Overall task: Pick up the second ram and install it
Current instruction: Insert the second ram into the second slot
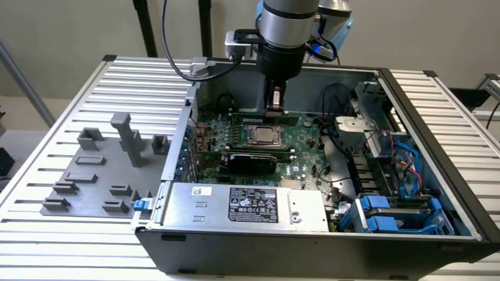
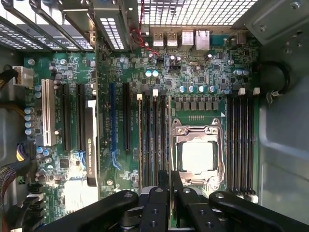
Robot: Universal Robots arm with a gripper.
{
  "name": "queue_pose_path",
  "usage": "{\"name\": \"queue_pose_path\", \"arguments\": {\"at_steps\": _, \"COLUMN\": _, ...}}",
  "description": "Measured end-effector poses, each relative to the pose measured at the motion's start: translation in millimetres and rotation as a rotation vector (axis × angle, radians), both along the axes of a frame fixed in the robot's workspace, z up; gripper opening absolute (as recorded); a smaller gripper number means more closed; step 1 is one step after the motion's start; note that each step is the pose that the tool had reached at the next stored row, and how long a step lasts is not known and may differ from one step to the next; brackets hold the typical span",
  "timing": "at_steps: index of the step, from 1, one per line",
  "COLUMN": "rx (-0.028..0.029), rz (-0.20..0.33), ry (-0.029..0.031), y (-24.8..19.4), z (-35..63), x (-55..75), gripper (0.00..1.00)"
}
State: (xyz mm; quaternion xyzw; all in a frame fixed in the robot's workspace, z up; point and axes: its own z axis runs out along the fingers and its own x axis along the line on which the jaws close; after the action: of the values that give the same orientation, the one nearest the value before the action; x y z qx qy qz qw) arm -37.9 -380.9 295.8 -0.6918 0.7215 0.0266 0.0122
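Nearest: front wall of open black metal computer case (image 1: pixel 312 249), resting on ribbed silver aluminium table (image 1: pixel 47 246). Just inside, a silver power-supply box with a black label (image 1: pixel 250 205); at the exterior view's right, blue plastic drive caddies (image 1: pixel 390 213) with red and blue wires above them. On the table, at the exterior view's left and well apart from the case interior, a set of grey plastic fixture blocks (image 1: pixel 102 170), one tall post among them.

Farther in: green motherboard (image 1: pixel 305 152), with a wide black-topped expansion card (image 1: pixel 250 159) lying across it, then the square silver processor socket (image 1: pixel 266 136).

Just this side of the socket: second ram (image 1: pixel 281 117), a thin green stick on edge in the air above the board, by the near memory slots. Directly above it, black two-finger gripper (image 1: pixel 275 108), jaws drawn narrow and pinched on the stick's upper edge. Black cables (image 1: pixel 332 96) looping close by, at the exterior view's right of the gripper.

Farthest: case rear wall, pale room wall, black stand legs (image 1: pixel 144 23).
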Motion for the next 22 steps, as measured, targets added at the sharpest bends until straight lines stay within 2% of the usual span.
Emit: {"name": "queue_pose_path", "arguments": {"at_steps": 22, "rx": -0.0002, "rz": 0.000, "ry": 0.0001, "y": -0.1, "z": -40.1, "x": 0.0, "gripper": 0.14}}
